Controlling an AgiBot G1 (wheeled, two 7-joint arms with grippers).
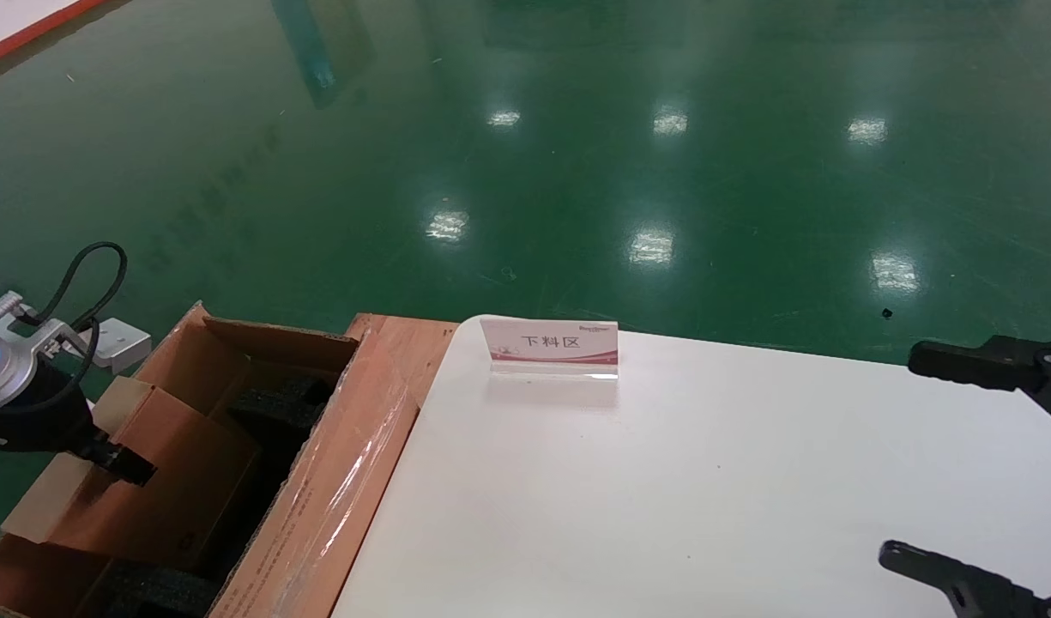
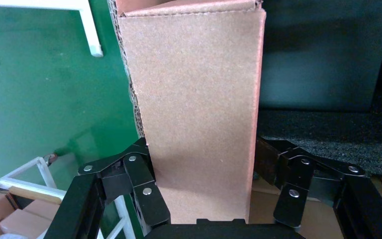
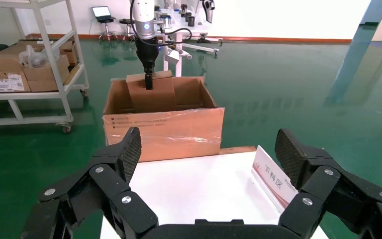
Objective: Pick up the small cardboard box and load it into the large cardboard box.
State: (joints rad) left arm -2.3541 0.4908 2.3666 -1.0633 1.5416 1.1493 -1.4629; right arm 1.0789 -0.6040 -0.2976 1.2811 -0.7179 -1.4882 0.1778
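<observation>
The left pincer (image 1: 122, 461) was clamped on the small cardboard box (image 1: 139, 481), its two fingers (image 2: 146, 191) pressed against the opposite broad sides of the carton, as the left wrist view showed plainly. The carton hung directly beneath the pincer, standing on edge, one broad face turned toward the counter (image 1: 705, 481) and its lower part already down between the walls of the large cardboard box (image 1: 315, 489). From the right wrist view the carton's top edge stood a little above the big carton's rim, with the pincer gripping it from above.

The relation that mattered was the vertical one: the black foam pads (image 1: 280, 403) lay below and just beside the held carton, on the side away from the pincer's wrist, and the taped flap (image 1: 345, 481) rose between the carton and the counter. Judging from this, the coming move called for opening the left pincer to release the lowered carton; whether its lower edge already rested on foam could not be told.

The right pincer (image 1: 963, 468) hovered with its jaws spread wide over the counter's right part, well apart from both cartons, with the small sign (image 1: 549, 345) between it and them. The left arm was plainly the nearer one.
</observation>
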